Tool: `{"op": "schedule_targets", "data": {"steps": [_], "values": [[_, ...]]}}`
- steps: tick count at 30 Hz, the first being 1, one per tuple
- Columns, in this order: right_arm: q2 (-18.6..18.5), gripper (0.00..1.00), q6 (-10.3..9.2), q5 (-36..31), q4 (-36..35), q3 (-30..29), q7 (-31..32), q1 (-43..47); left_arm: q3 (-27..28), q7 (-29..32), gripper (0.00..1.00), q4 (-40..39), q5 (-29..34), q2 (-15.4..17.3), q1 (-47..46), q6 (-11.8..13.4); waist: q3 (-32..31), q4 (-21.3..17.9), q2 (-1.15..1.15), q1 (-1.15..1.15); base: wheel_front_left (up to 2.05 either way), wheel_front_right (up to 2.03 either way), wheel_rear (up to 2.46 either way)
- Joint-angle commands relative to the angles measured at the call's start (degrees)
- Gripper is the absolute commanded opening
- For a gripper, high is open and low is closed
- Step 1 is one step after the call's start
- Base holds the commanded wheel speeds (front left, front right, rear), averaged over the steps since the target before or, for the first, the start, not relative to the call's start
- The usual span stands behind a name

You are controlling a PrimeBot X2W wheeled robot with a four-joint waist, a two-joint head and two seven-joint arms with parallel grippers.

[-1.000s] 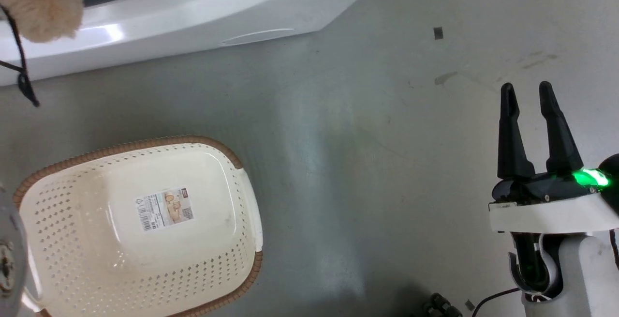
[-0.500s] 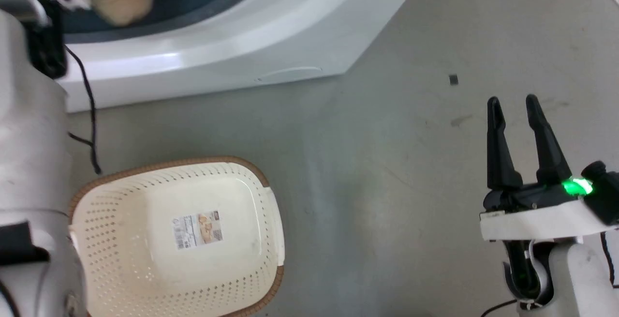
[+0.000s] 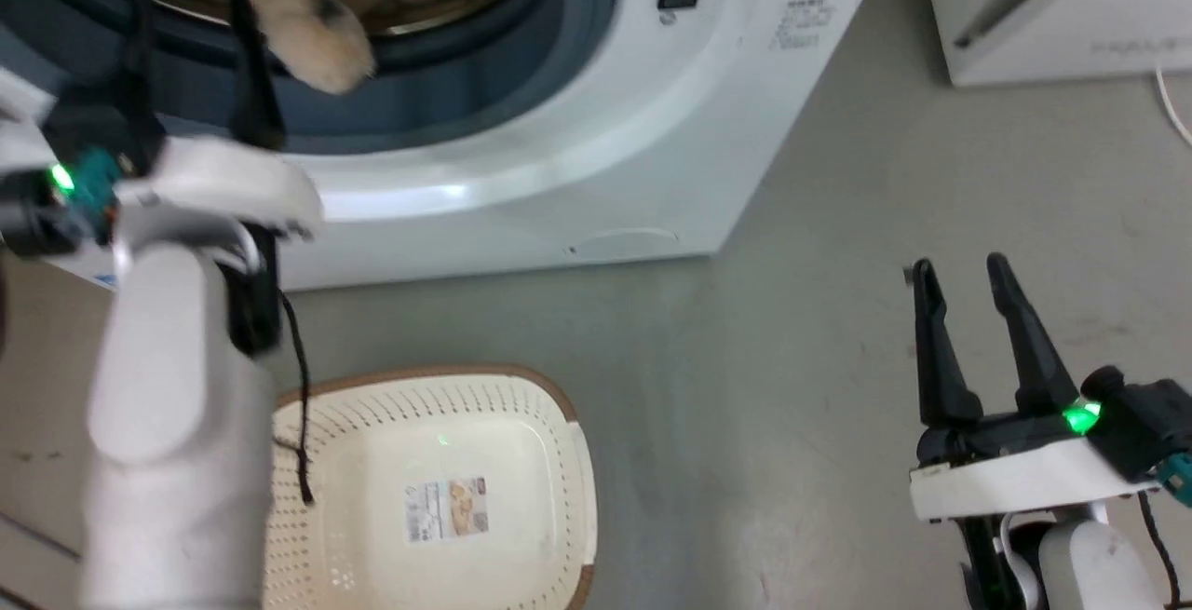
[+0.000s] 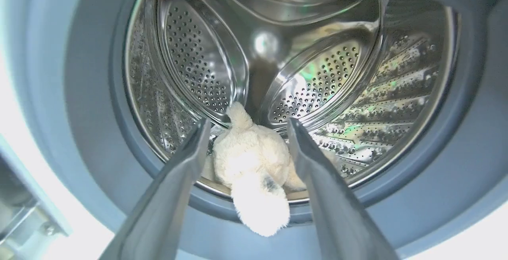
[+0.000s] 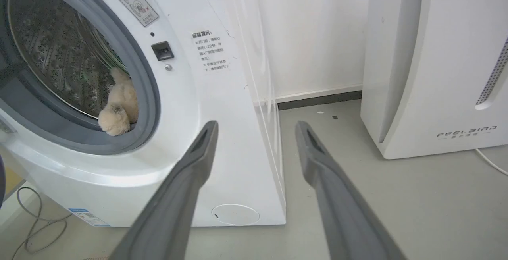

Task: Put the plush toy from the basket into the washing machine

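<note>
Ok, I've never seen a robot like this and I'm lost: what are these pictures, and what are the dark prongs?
It is a wheeled robot with two arms, each ending in a two-fingered pincer. One picture looks down from its head. The other two come from cameras on its wrists, so the prongs are its own fingers. The left pincer is open before the washing machine, where the plush toy lies in the steel drum, one limb hanging over the grey seal. The right pincer is open and holds nothing. On the floor stand the empty basket and a white appliance.
</note>
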Motion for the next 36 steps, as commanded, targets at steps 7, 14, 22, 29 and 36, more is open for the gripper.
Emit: {"op": "schedule_targets", "data": {"steps": [7, 14, 22, 29, 36], "values": [[0.0, 1.0, -0.04, -2.5, -0.4, -0.9, -0.3, 4.0, -0.2, -0.2, 1.0, -10.6, 2.6, -4.4, 13.1, 1.5, -9.1, 4.8, 0.0, 0.01, 0.0, 0.0, 0.0], [0.0, 1.0, -0.04, -3.9, -1.6, -1.3, -0.3, 6.3, 0.4, -0.2, 1.0, -14.8, 2.3, -6.2, 21.6, 2.1, -13.4, 6.2, 0.0, 0.01, 0.0, 0.0, 0.0], [0.0, 1.0, -0.04, -5.0, -2.1, -1.7, -0.3, 10.1, -3.1, -0.2, 1.0, -17.8, 1.8, -7.0, 33.1, -0.7, -18.8, 7.6, 0.0, 0.01, 0.0, 0.0, 0.0], [0.0, 1.0, -0.04, -5.6, -2.2, -2.5, -0.3, 13.3, -6.0, -0.2, 1.0, -19.5, 2.3, -7.1, 40.3, -1.2, -21.9, 8.2, 0.0, 0.01, 0.0, 0.0, 0.0], [0.0, 1.0, -0.04, -5.5, -2.3, -3.4, -0.3, 14.9, -6.7, -0.2, 1.0, -20.2, 1.7, -7.1, 42.4, 0.1, -23.0, 8.4, 0.0, 0.01, 0.0, 0.0, 0.0]]}}
